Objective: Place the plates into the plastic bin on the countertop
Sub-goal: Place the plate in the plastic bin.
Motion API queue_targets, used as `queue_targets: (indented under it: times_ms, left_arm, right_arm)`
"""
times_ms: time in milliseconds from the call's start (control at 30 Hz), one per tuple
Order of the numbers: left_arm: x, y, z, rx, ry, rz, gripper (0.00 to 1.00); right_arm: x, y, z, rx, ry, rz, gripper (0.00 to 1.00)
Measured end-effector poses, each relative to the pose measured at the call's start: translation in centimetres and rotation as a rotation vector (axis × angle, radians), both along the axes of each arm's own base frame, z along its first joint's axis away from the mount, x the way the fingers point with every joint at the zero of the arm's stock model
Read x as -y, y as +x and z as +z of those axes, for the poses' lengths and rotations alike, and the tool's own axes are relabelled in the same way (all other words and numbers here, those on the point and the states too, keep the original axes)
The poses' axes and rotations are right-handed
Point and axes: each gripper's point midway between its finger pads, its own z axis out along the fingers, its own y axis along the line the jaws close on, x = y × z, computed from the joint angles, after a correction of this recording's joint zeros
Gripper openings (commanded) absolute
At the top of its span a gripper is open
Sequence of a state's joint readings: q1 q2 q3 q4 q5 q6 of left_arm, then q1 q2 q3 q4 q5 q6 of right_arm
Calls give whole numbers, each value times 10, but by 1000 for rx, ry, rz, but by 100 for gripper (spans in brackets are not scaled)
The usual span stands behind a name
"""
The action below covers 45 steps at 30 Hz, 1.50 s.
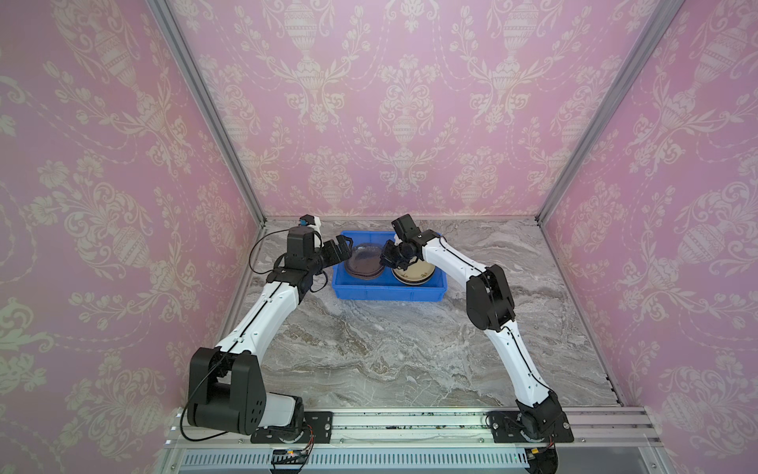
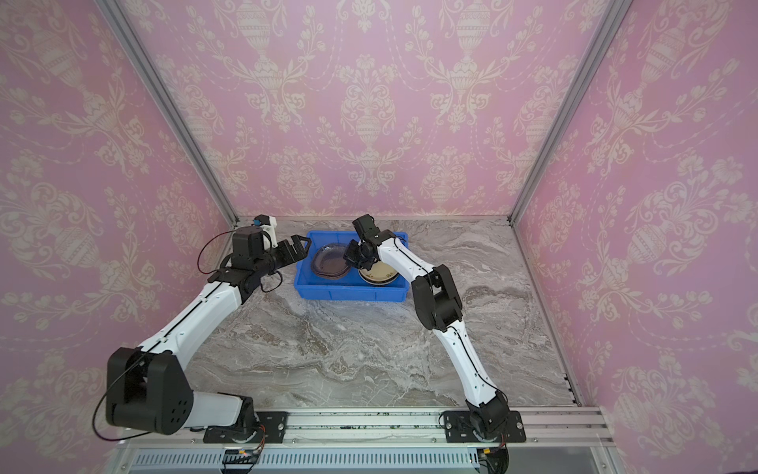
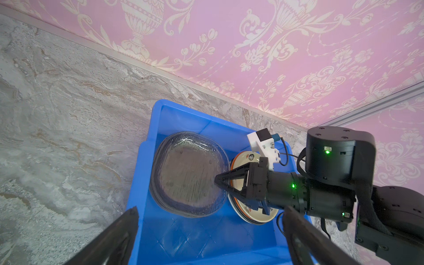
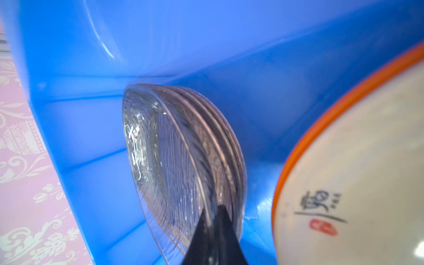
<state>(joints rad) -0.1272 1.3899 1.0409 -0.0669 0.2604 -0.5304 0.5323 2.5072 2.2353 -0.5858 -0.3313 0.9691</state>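
Observation:
The blue plastic bin (image 1: 385, 293) (image 2: 348, 292) stands at the back of the marble countertop (image 1: 389, 349). Inside it, a stack of clear glass plates (image 1: 365, 260) (image 3: 185, 174) (image 4: 165, 149) lies at the left. A stack topped by a cream plate (image 1: 414, 273) (image 3: 254, 214) (image 4: 367, 172) with an orange rim lies at the right. My right gripper (image 1: 387, 256) (image 3: 216, 180) (image 4: 212, 213) reaches down into the bin, shut on the rim of the top glass plate. My left gripper (image 1: 342, 246) (image 3: 211, 210) hovers open over the bin's left end, holding nothing.
Pink patterned walls with aluminium rails close in the counter at the back and both sides. The bin (image 2: 348, 292) sits close to the back wall. The right forearm (image 1: 455, 258) crosses above the bin's right end.

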Motion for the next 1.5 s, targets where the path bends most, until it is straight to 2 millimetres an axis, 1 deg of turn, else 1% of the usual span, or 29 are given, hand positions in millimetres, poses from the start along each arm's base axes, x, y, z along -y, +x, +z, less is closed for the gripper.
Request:
queue_targets:
  times_ms: [67, 200, 333, 500, 733, 800, 900, 1100, 1200, 1333, 1500]
  left_arm:
    - [0, 0, 0, -2, -4, 1, 99]
    - [0, 1, -2, -10, -11, 2, 99]
    - [-2, 2, -1, -7, -20, 7, 99]
    - [-3, 3, 1, 1, -32, 13, 99]
    - [-3, 4, 2, 3, -37, 15, 99]
    - [-3, 4, 2, 3, -37, 15, 99]
    - [-2, 4, 3, 6, -41, 13, 99]
    - [-2, 5, 4, 14, -44, 10, 99]
    - [-2, 4, 3, 15, -45, 10, 99]
    - [-3, 4, 1, 11, -47, 15, 99]
    - [-7, 5, 1, 12, -51, 27, 99]
  right_arm:
    - [0, 0, 0, -1, 2, -3, 18]
    - [-1, 1, 1, 3, 4, -2, 29]
    - [-1, 0, 1, 8, -3, -2, 31]
    - [3, -5, 6, 17, -26, -4, 31]
    - [7, -11, 28, 53, -30, 8, 31]
    - [9, -14, 32, 55, -32, 11, 31]
    - [12, -20, 31, 44, -40, 14, 31]
    - [14, -24, 24, 29, -51, 17, 29]
    - [14, -24, 24, 34, -53, 24, 28]
    - [14, -24, 24, 36, -54, 26, 23]
    - [11, -18, 21, 40, -52, 27, 23]
